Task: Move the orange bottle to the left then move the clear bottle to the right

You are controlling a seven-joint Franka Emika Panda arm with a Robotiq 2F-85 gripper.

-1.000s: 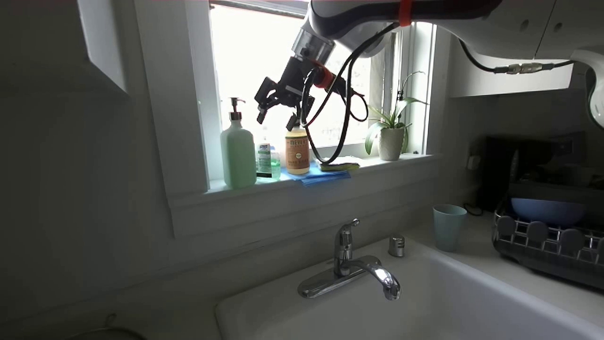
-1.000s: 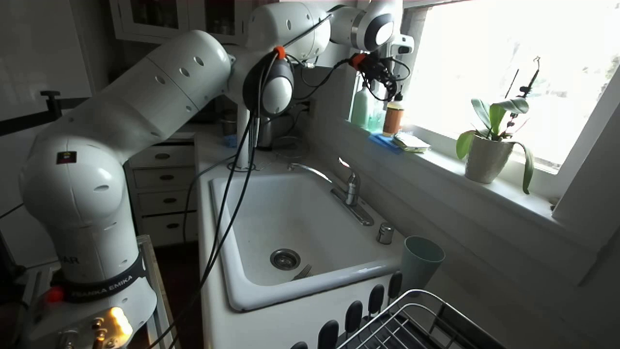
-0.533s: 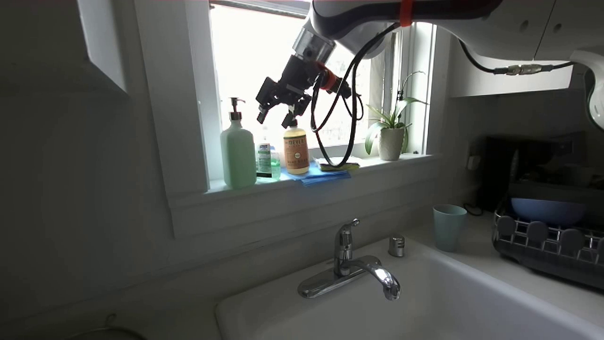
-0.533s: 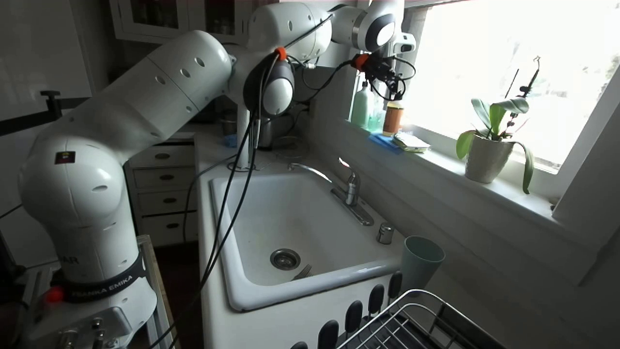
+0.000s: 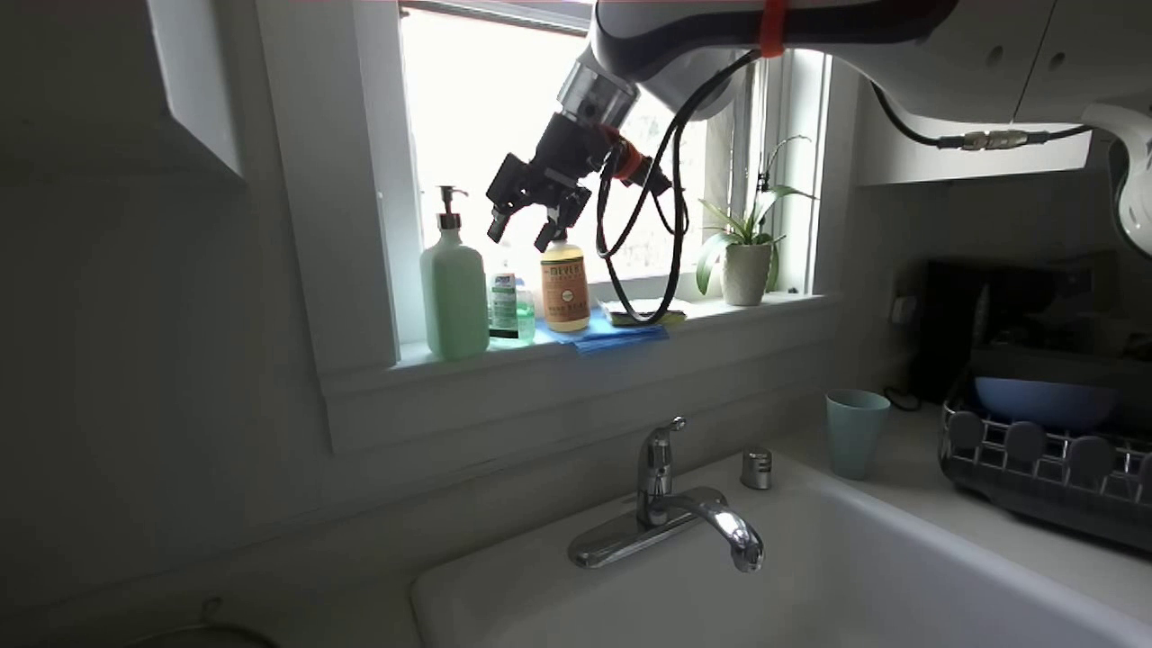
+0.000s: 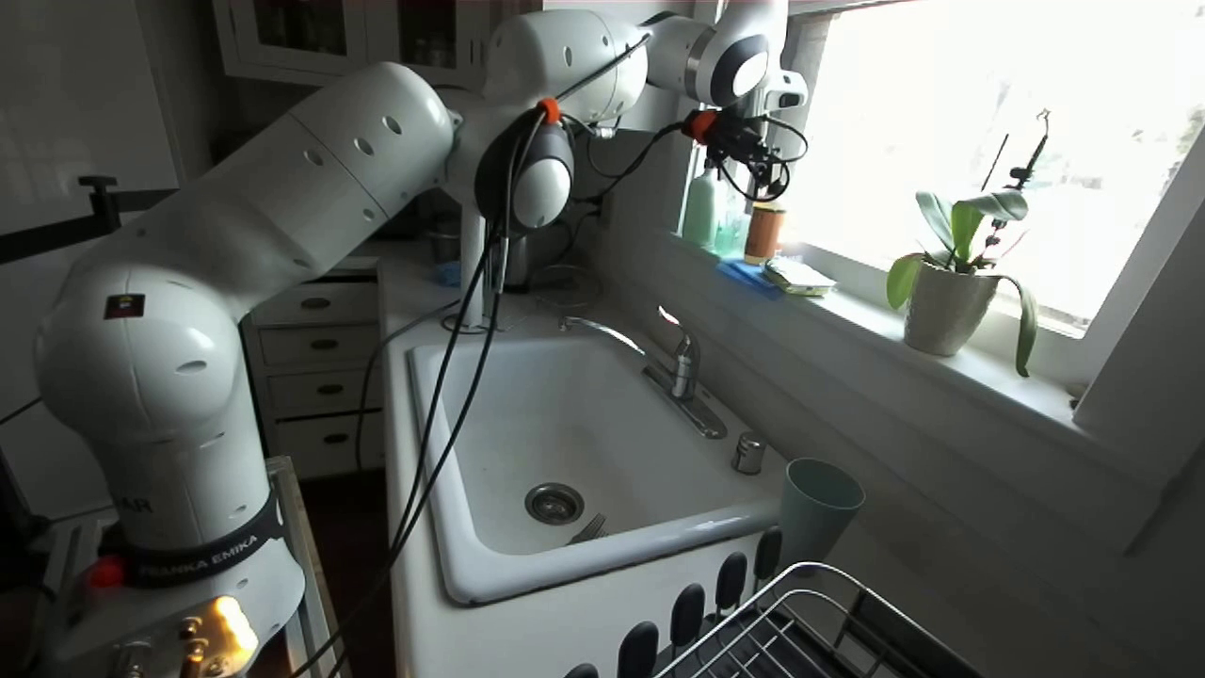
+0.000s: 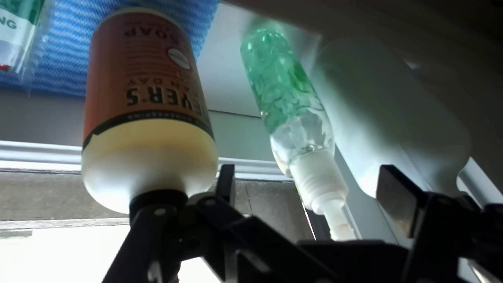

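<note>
Orange bottle (image 7: 141, 74) near upright on the blue cloth (image 5: 623, 337), long axis close to vertical, dark cap on top, and in an exterior view that top tips a touch toward the clear bottle (image 7: 289, 94)! The wrist view has it flipped: base up, cap down, lettering inverted. Plump cylinder, rounded shoulders, terracotta label with a black band and a pale oval emblem, yellowish see-through plastic at the shoulder. Just beside it, the clear bottle, upright on the white windowsill counter (image 6: 866, 311), slanting across the wrist view with its cap to the lower right: slim, glossy, mottled green in the lower part, clear above, whitish translucent cap narrowing to a thin tip. Then the pump dispenser (image 5: 456, 297), broad, smooth, pale green. The cloth? Ribbed, wavy, bright blue. And the fingers (image 5: 498, 225), spread well apart, tips angled down, holding nothing; one is right at the orange bottle's cap, touching or just apart, I cannot tell, while in the wrist view the clear bottle shows between the pair.
</note>
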